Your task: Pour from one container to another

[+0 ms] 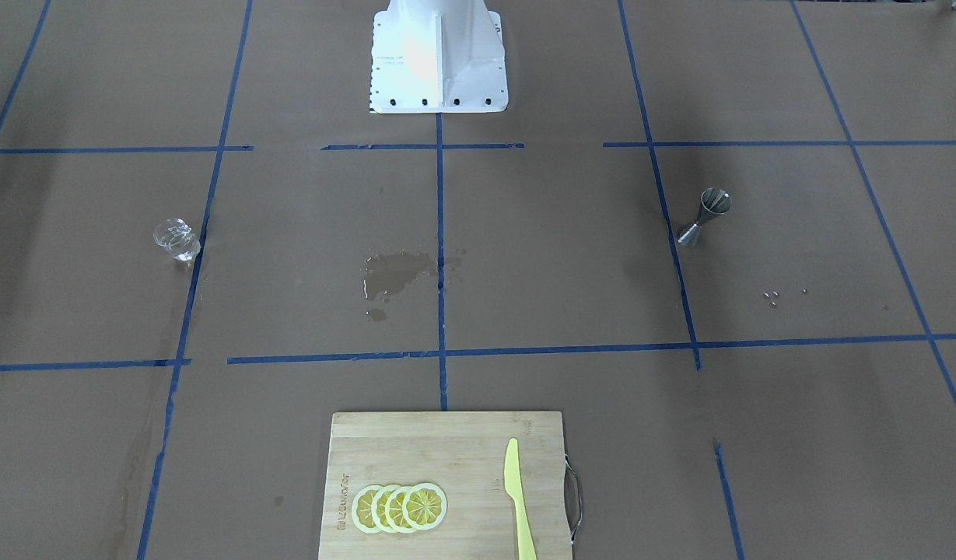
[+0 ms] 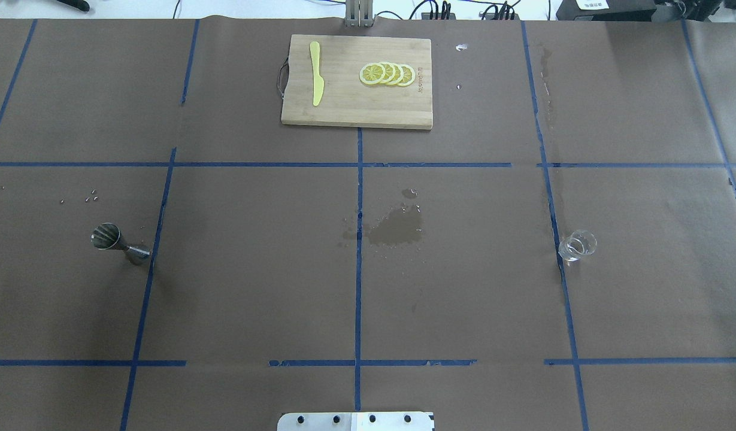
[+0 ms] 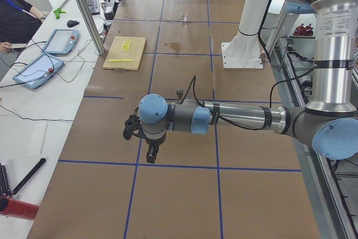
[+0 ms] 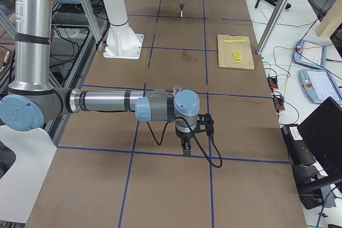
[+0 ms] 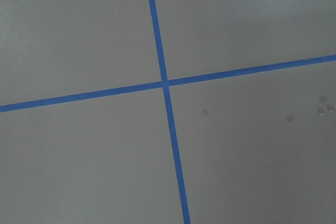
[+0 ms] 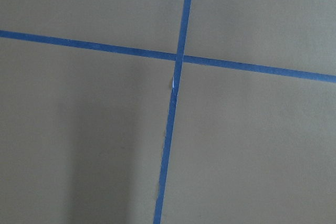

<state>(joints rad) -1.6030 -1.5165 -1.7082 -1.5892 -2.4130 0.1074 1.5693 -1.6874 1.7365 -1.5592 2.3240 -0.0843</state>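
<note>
The steel jigger (image 2: 119,242) stood upright on the brown paper-covered table (image 2: 254,287), on the robot's left side, just beside a blue tape line (image 2: 154,251). The clear cup (image 2: 577,245) stood well apart from it on the right side, against another tape line. Between them lay a wet patch (image 2: 397,227), and a few tiny droplets (image 2: 91,196) sat near the jigger. At the far edge a bamboo cutting board (image 2: 356,111) carried overlapping lemon slices (image 2: 387,73) and a yellow knife (image 2: 315,73). The left gripper (image 3: 150,155) and right gripper (image 4: 185,145) hung over bare paper, pointing down, each holding nothing and showing only in a side view, so I cannot tell whether their jaws were apart or together.
</note>
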